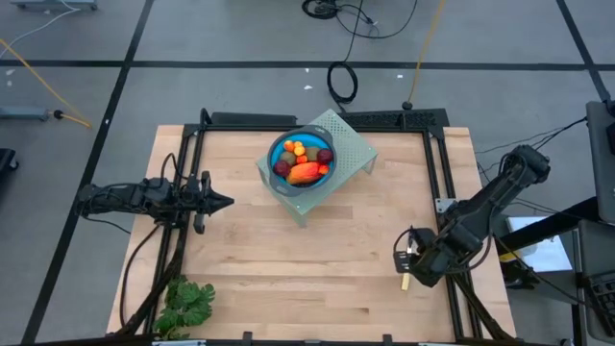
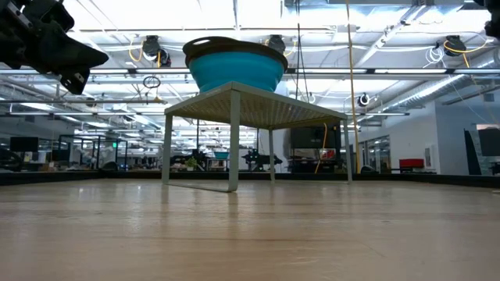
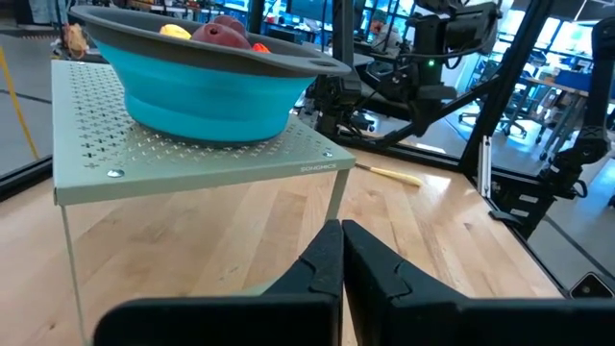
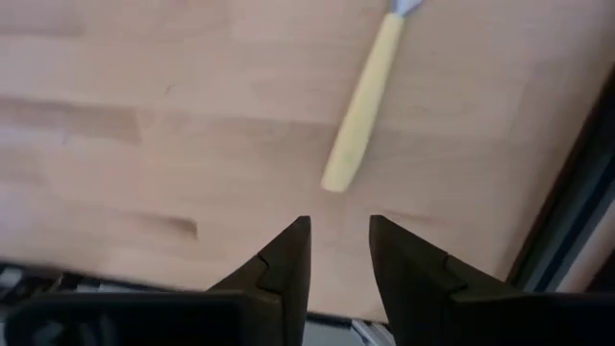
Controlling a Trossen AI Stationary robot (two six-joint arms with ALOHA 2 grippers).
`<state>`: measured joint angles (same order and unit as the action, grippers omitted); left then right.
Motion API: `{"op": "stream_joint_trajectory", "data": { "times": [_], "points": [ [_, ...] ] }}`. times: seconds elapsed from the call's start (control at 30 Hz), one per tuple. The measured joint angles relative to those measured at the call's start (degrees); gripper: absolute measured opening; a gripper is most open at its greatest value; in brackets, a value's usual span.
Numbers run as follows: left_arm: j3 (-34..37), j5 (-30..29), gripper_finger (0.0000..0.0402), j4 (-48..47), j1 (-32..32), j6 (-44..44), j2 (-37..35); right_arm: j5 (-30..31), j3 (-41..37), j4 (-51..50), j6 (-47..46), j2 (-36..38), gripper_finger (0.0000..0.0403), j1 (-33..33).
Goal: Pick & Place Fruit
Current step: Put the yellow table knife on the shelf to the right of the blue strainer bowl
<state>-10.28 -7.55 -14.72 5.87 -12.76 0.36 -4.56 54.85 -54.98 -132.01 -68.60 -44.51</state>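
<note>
Fruit [image 1: 304, 161]: all piled in the blue bowl [image 1: 279, 154]; dark red balls, small orange pieces and a brown-green oval around the long piece.
Long orange-red piece [image 1: 306, 174]: lies at the bowl's near side, long axis running left-right.
Bowl: stands on the perforated green stand [image 1: 351, 142], far centre of the table [image 1: 288, 269].
Left gripper [image 1: 227, 202]: left side of the table, fingers clenched together, empty.
Right gripper [image 1: 404, 261]: near right, fingers slightly apart, grasping nothing, above the yellow-handled knife [image 4: 361, 104].
Leafy bunch [image 1: 184, 303]: near left corner.
</note>
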Motion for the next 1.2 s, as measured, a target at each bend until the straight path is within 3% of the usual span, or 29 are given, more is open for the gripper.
{"op": "stream_joint_trajectory", "data": {
  "times": [0.77,0.87,1.2],
  "points": [
    [0.0,0.0,0.0012,0.0,0.0,0.0,0.0,1.0,0.0,-1.5,-2.8,-11.8,0.01,0.0],
    [0.0,0.0,0.0004,0.0,0.0,0.0,0.0,3.4,0.0,-0.6,-1.2,-12.1,0.01,0.0],
    [0.0,0.0,0.0016,0.0,0.0,-1.5,0.0,3.3,0.0,-2.3,-0.6,-12.1,0.01,0.7]
  ]
}}
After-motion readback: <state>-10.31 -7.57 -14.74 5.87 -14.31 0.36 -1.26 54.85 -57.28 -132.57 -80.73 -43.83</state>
